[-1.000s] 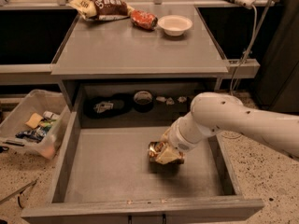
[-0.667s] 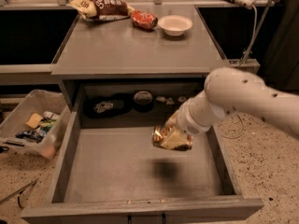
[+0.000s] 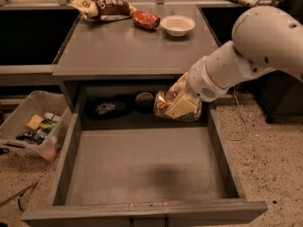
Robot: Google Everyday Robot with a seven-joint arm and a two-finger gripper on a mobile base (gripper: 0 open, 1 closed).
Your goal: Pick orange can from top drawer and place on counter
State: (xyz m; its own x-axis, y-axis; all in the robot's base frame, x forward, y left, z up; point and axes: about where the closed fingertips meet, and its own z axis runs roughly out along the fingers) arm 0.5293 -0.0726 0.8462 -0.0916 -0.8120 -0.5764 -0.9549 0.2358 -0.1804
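Note:
My gripper (image 3: 179, 103) is shut on the orange can (image 3: 166, 103), which lies on its side between the cream fingers (image 3: 180, 107). The can hangs in the air above the middle of the open top drawer (image 3: 142, 164), just below the front edge of the counter (image 3: 132, 48). The white arm reaches in from the upper right. The drawer floor below shows only a faint dark shadow.
On the counter's far side lie a brown-and-yellow snack bag (image 3: 100, 6), a red shiny packet (image 3: 146, 19) and a white bowl (image 3: 177, 25). Dark items (image 3: 109, 108) sit in the recess behind the drawer. A clear bin (image 3: 33, 124) with small things stands on the floor at left.
The gripper has lifted the can from the drawer floor and carried it almost straight up, near the counter's front edge.

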